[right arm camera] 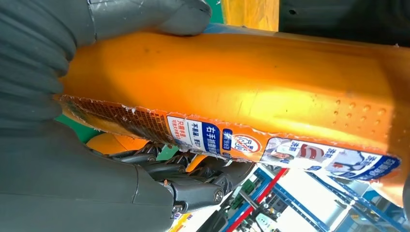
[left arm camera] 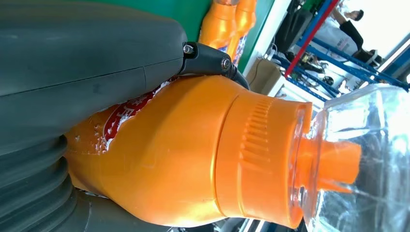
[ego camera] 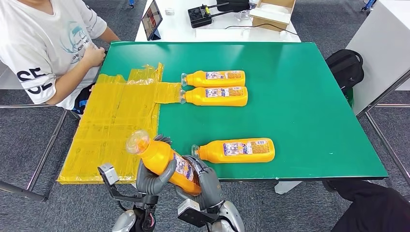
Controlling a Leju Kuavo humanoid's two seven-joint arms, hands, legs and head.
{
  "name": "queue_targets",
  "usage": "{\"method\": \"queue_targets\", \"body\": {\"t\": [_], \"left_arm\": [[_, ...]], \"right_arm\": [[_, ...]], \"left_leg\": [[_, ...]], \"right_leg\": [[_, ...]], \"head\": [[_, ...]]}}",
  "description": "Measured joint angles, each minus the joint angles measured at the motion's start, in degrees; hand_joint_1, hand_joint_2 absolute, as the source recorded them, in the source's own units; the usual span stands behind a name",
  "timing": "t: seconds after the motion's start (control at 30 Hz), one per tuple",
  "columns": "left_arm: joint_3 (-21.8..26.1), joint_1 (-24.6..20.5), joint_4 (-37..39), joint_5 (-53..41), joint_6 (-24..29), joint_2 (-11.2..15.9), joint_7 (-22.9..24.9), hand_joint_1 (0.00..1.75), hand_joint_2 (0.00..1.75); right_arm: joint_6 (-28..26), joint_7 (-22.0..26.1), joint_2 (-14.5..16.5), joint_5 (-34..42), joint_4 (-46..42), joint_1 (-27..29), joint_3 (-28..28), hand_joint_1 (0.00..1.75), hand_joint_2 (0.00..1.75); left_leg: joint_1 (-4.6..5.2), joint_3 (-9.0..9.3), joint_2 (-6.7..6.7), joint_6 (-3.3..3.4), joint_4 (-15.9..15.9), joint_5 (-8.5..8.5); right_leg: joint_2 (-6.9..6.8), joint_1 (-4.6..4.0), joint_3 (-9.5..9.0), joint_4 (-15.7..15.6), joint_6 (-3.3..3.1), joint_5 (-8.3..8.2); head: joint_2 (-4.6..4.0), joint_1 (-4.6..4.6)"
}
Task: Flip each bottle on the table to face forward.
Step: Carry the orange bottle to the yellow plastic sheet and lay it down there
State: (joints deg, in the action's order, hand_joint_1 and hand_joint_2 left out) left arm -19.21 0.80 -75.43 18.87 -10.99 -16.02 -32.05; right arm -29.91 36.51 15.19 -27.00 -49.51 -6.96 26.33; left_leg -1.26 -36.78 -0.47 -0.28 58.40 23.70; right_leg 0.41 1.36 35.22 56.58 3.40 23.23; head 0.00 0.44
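- Green table (ego camera: pixel 300 111), yellow plastic sheet (ego camera: pixel 111 130) over its left part; person (ego camera: pixel 43 43) seated at far left corner.
- Three orange bottles lie flat on table: far pair (ego camera: pixel 215 87) side by side, touching; near bottle (ego camera: pixel 237 150) by front edge.
- Held bottle (ego camera: pixel 162 162) tilted off front edge, clear cap (ego camera: pixel 137 141) up-left.
- Left hand (ego camera: pixel 152 179) and right hand (ego camera: pixel 208 181): fingers clamped on held bottle.
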Motion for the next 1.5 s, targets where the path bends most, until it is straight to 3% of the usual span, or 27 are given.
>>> {"method": "queue_targets", "body": {"t": [0.37, 0.4, 0.43, 0.5, 0.53, 0.57, 0.8, 0.97, 1.2, 1.4, 1.5], "left_arm": [[0.45, -0.11, 0.0, -0.11, -1.87, 0.0, 0.07, 1.75, 1.75], [0.45, -0.13, -0.01, -0.17, -1.94, 0.0, 0.07, 1.75, 1.75], [0.45, -0.15, -0.01, -0.24, -1.99, 0.01, 0.05, 1.75, 1.75], [0.44, -0.22, -0.03, -0.53, -2.09, 0.01, -0.03, 1.75, 1.75], [0.35, -0.27, -0.07, -0.9, -2.15, 0.01, -0.12, 1.75, 1.75], [0.2, -0.31, -0.11, -1.54, -2.09, 0.0, -0.25, 1.75, 1.75], [-0.57, -1.27, -2.12, -7.31, 3.32, 0.0, -2.12, 1.75, 1.75], [0.19, -4.18, -3.92, -14.56, 10.9, 0.14, -4.15, 1.75, 1.75], [8.69, -12.31, -6.26, -20.36, 22.93, 1.72, -4.36, 1.75, 1.75], [14.23, -19.92, -1.59, -48.14, 44.33, 4.95, -3.27, 1.75, 1.75], [15.68, -22.74, 2.33, -54.63, 48.34, 6.43, -2.52, 1.75, 1.75]], "right_arm": [[0.37, 0.64, 0.54, 1.07, -0.24, -0.04, 0.01, 1.75, 1.75], [0.48, 0.64, 0.57, 1.12, -0.34, -0.05, 0.01, 1.65, 1.75], [0.6, 0.64, 0.59, 1.2, -0.46, -0.05, 0.01, 1.21, 1.75], [1.04, 0.64, 0.6, 1.38, -0.71, -0.05, -0.01, 0.34, 0.87], [1.38, 0.64, 0.68, 1.53, -0.85, -0.05, -0.01, 0.0, 0.44], [1.79, 0.63, 0.78, 1.79, -1.07, -0.06, 0.0, 0.0, 0.0], [6.47, -0.16, 1.05, 6.06, -6.16, 0.05, 0.16, 0.0, 0.0], [9.95, 0.08, 0.9, 9.89, -10.49, 0.26, 0.26, 0.0, 0.0], [6.67, -0.6, 1.09, 14.84, -16.5, 0.28, -0.39, 0.0, 0.0], [4.98, 0.9, 1.23, 17.53, -20.3, 0.71, -1.39, 0.0, 0.0], [4.3, 1.08, 1.25, 17.87, -22.36, 1.06, -1.75, 0.0, 0.0]], "left_leg": [[0.0, 0.0, 0.0, 0.0, 0.0, 0.0], [0.0, 0.0, 0.0, 0.0, 0.0, 0.0], [0.0, 0.0, -0.01, 0.0, 0.0, 0.0], [0.0, 0.0, -0.01, 0.0, 0.0, 0.0], [0.0, 0.0, -0.01, 0.0, 0.0, 0.0], [0.0, 0.0, -0.01, 0.0, 0.0, -0.01], [0.0, 0.0, -0.02, 0.0, 0.0, -0.01], [0.0, 0.0, -0.02, 0.0, 0.0, -0.04], [-0.03, 0.08, 0.03, -0.01, 0.0, -0.08], [-0.03, 0.07, 0.0, -0.02, 0.0, -0.09], [-0.02, 0.07, 0.01, -0.02, 0.0, -0.09]], "right_leg": [[0.0, 0.0, -0.01, 0.0, 0.0, 0.0], [0.0, 0.0, -0.01, 0.0, 0.0, 0.0], [0.0, 0.0, -0.01, 0.0, 0.0, 0.0], [0.0, 0.0, -0.01, 0.0, 0.0, 0.0], [0.0, 0.0, -0.01, 0.0, 0.0, 0.0], [0.0, 0.0, -0.01, 0.0, 0.0, 0.0], [0.0, 0.0, -0.01, 0.0, 0.0, -0.01], [-0.01, 0.0, -0.02, 0.01, 0.0, -0.02], [0.0, -0.02, -0.05, 0.04, -0.01, -0.05], [0.0, -0.01, -0.05, 0.05, -0.01, -0.04], [0.01, -0.01, -0.05, 0.05, -0.01, -0.04]], "head": [[0.0, 0.01], [0.0, 0.01], [0.0, 0.01], [0.0, 0.01], [0.0, 0.01], [0.0, 0.02], [0.0, 0.03], [0.0, 0.03], [0.0, 0.03], [0.0, 0.04], [0.0, 0.04]]}}
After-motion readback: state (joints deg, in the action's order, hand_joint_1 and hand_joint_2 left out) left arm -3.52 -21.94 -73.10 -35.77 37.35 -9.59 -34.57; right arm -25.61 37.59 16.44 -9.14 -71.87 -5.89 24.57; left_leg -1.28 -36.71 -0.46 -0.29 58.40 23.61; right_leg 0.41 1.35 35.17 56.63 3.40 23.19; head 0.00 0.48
